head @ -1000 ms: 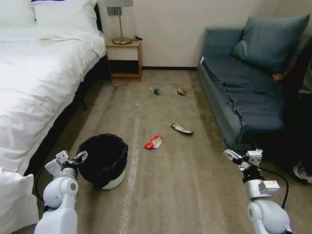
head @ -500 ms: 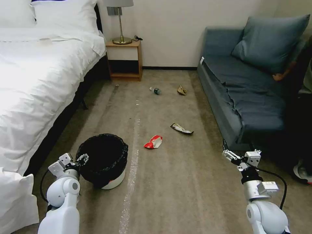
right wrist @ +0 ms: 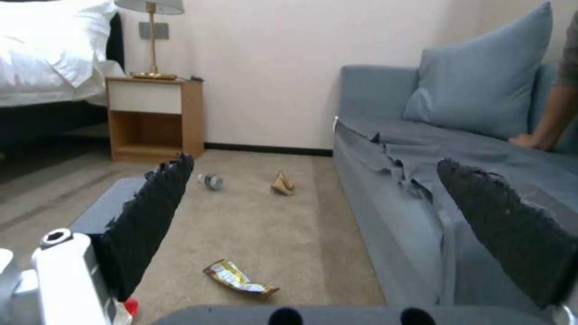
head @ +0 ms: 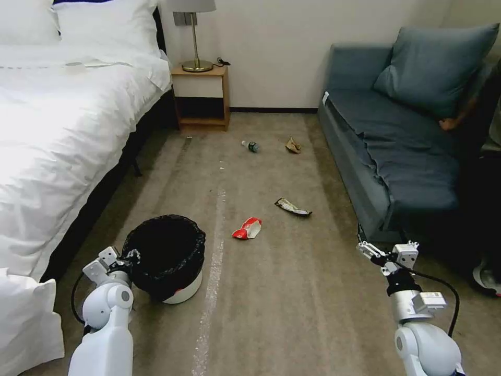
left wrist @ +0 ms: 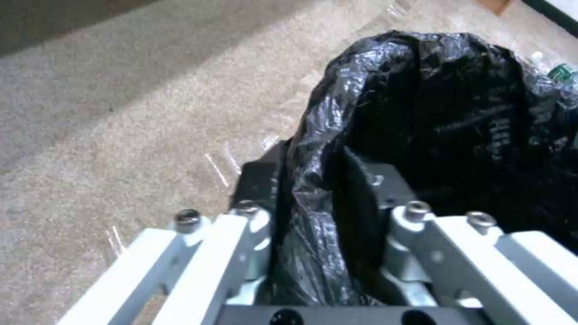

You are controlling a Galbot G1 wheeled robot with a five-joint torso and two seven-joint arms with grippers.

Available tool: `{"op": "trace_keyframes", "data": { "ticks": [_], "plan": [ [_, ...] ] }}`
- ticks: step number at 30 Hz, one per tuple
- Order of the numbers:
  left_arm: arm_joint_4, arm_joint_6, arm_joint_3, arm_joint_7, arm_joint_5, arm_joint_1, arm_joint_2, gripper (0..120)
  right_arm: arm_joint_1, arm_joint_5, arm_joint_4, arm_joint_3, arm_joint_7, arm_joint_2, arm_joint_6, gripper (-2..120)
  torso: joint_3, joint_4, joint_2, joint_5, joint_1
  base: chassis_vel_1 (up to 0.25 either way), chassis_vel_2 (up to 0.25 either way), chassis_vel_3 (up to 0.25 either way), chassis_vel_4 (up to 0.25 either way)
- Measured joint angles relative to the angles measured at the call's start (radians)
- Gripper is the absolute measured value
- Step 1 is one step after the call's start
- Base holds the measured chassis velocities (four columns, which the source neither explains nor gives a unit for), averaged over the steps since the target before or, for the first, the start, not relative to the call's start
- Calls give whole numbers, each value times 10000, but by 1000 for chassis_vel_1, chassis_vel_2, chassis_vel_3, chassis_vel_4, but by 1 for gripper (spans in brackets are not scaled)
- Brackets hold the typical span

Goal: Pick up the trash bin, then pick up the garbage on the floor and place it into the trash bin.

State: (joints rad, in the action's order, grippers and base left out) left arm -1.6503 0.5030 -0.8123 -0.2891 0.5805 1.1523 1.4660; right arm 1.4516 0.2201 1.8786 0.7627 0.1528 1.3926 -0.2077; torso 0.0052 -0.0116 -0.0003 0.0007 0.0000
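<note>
Head view looks down on a beige, short-pile carpet [head: 271, 292] between a white-sheeted bed [head: 57, 130] on the left and a blue-grey fabric sofa [head: 407, 151] on the right; a wooden nightstand [head: 200, 96] with a brass lamp [head: 194, 36] stands against the far wall.

Near the bed's near corner, the left tool [head: 128, 257] straddles the bin's rim: in the left wrist view one finger [left wrist: 256, 185] sits outside and the other inside the crinkled, glossy black bag, narrowed onto the rim. The bin [head: 168, 258] is small, round and white, standing on the carpet.

Just right of it lies a crumpled red-and-white wrapper [head: 247, 228]; farther right and a little deeper, a flat dark-and-yellow wrapper [head: 292, 207]. Its print cannot be read. Near the far wall, a small clear bottle [head: 250, 145] with a green label lies on its side, and beside it a crumpled brown paper [head: 293, 145].

By the sofa's near corner the right tool [head: 369, 247] hangs above the carpet, spread wide, its dark rough-edged pads [right wrist: 151, 216] well apart, holding nothing.
</note>
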Motion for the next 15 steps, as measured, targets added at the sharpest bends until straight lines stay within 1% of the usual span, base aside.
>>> {"op": "trace_keyframes", "data": {
  "ticks": [1, 2, 3, 4, 15],
  "plan": [
    [20, -12, -5, 12, -7, 4, 13, 15, -18, 0, -33, -14, 0, 8, -13, 100, 0, 0, 0, 0, 0, 0, 0, 0, 0],
    [20, -12, -5, 12, -7, 4, 13, 15, -18, 0, -33, -14, 0, 8, -13, 100, 0, 0, 0, 0, 0, 0, 0, 0, 0],
    [25, -20, -7, 23, -7, 6, 21, 12, -31, -1, -50, -24, 1, 13, -24, 100, 1, 0, 0, -2, 0, 0, 0, 0, 0],
    [30, -33, -7, 48, -4, 8, 33, 6, -43, -1, -60, -33, 0, 17, -32, 100, 2, -1, 0, -4, 0, 0, 0, 0, 0],
    [-29, -54, -12, 24, 8, 109, 57, 5, -38, 17, -67, -39, -1, 41, -80, 100, 3, -5, 0, -9, 0, 0, 0, 0, 0]
  ]
}}
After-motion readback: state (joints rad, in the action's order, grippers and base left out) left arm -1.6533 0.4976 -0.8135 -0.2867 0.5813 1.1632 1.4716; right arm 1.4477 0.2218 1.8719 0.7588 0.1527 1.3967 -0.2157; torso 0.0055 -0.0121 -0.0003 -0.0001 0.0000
